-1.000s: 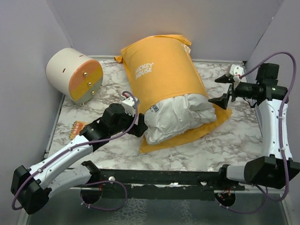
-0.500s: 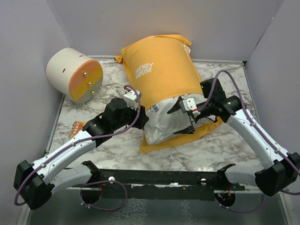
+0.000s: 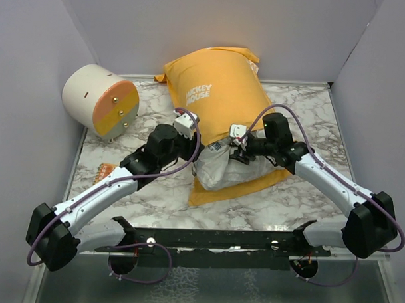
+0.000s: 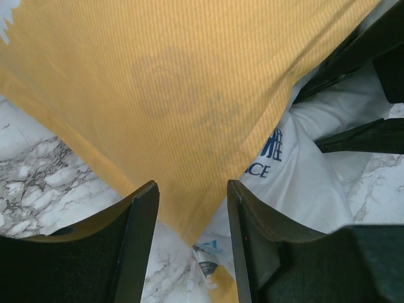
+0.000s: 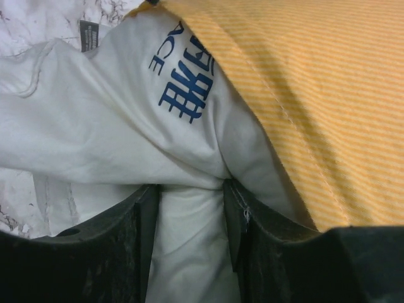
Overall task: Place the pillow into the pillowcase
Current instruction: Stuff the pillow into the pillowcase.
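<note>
Pillow partly in the pillowcase, fingers of both arms at its opening.
The pillow (image 3: 214, 172) lies mid-worktop (image 3: 300, 105) with its far part inside the orange pillowcase (image 3: 221, 92), which reaches up to the far edge. Its crumpled white near end, printed in blue, sticks out toward the near edge. The right fingers (image 5: 142, 233) are closing on a bunched fold of that white end. The left fingers (image 4: 140, 233) stand open, straddling the pillowcase's hem on the opening's left side.

pillow (image 3: 215, 172) in pillowcase (image 3: 221, 92), near end out | cylinder (image 3: 101, 101) rear L | small item (image 3: 105, 173) L edge, prob. on table (image 3: 301, 195)
</note>
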`<state>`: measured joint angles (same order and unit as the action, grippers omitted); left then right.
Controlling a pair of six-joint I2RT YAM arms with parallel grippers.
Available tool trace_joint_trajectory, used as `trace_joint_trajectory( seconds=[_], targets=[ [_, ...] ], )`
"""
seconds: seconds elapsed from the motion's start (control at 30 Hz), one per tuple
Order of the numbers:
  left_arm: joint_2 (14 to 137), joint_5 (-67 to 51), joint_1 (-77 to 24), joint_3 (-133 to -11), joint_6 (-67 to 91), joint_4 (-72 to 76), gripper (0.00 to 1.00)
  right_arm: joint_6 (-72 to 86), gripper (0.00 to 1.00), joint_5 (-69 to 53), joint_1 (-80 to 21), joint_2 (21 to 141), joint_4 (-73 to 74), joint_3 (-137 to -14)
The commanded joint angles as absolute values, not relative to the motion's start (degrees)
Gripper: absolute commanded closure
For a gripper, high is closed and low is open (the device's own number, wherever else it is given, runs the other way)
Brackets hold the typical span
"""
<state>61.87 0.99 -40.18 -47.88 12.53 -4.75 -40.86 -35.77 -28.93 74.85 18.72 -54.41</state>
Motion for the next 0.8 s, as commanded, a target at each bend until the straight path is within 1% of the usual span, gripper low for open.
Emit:
trace_joint_trajectory(
  seconds=[0.0, 0.07, 0.13, 0.2, 0.23, 0.3, 0.43, 0.47, 0.57, 0.67, 0.77],
  targets=[
    [64.15, -0.09, -39.98, -49.72, 9.32, 0.61, 0.50, -36.25, 0.56, -27.15, -28.55, 75.01, 12.94, -52.07],
    [64.28, -1.65, -40.27, -49.15, 8.95, 2.23, 0.47, -35.60, 0.56, -27.59, -28.48, 74.99, 12.83, -52.22],
    [64.09, -0.92, -41.21, -48.22, 8.26, 3.58, 0.45, -34.99, 0.59, -27.68, -28.42, 75.26, 12.83, -52.46],
    [63.87, 1.72, -42.63, -46.71, 6.45, 4.87, 0.42, -34.39, 0.59, -28.37, -28.03, 75.71, 12.96, -52.78],
    [63.72, 4.48, -43.84, -45.92, 5.23, 5.83, 0.42, -34.10, 0.61, -28.97, -27.77, 75.94, 13.11, -52.93],
    [63.36, 9.12, -45.21, -44.81, 3.25, 7.19, 0.40, -33.49, 0.61, -29.74, -27.27, 76.25, 13.34, -53.07],
    [62.41, 10.11, -46.20, -43.35, 1.86, 9.17, 0.32, -32.91, 0.61, -30.53, -26.41, 76.49, 13.53, -53.06],
    [62.55, 10.26, -46.24, -43.13, 1.46, 9.31, 0.32, -32.73, 0.61, -30.70, -26.23, 76.61, 13.54, -53.05],
    [63.89, 13.51, -46.32, -43.20, 0.22, 9.02, 0.32, -32.57, 0.61, -30.85, -25.96, 77.13, 13.69, -53.22],
    [65.77, 17.46, -46.29, -43.44, -0.68, 9.01, 0.36, -32.52, 0.62, -30.65, -25.75, 77.34, 13.95, -53.38],
    [67.02, 17.28, -46.28, -44.20, 0.06, 8.18, 0.37, -32.43, 0.61, -30.76, -25.17, 77.09, 14.26, -53.35]
  ],
)
